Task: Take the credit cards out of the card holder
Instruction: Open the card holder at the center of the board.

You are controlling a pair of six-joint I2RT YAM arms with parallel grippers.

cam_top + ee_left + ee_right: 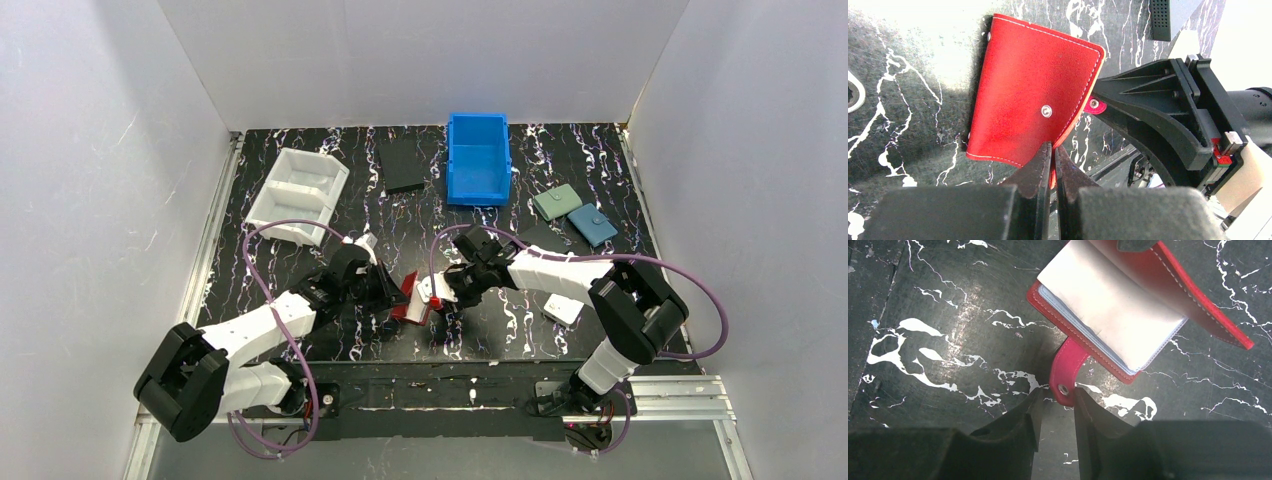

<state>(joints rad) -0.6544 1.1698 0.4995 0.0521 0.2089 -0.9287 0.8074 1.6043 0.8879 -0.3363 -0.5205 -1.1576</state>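
Left gripper is clenched on the cover edge of the card holder, half open on the surface. Right gripper stands part-open astride its snap tab, not holding it yet.

Matt grained red leather card holder, white stitching, metal snap; glossy black marbled table.

Top cam looks down from behind on whole counter; both wrist cams v. close, all share card holder.
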